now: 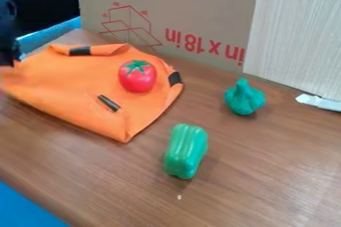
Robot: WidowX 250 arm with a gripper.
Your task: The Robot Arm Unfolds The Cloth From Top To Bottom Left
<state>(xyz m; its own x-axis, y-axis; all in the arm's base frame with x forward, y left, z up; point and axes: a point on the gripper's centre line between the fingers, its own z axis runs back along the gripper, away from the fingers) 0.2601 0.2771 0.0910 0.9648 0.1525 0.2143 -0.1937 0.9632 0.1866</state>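
Produce pieces, three in all: tomato (137,80), red, one; pepper (186,152), green, one; bulb-shaped piece (244,99), green, one. Cloth (70,79), orange, one. Dark strips (175,78) on the cloth, three. Cardboard sheet (193,7), printed in red, one. Pale board (293,37), wood-grained, one. Small white item (318,102), kind unclear, one. Desk (246,191), brown, one.

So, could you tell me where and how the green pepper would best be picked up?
Probably from above, gripping the green pepper across its middle and closing on its two long sides: its body is clearly longer than wide, and nothing touches either flank.
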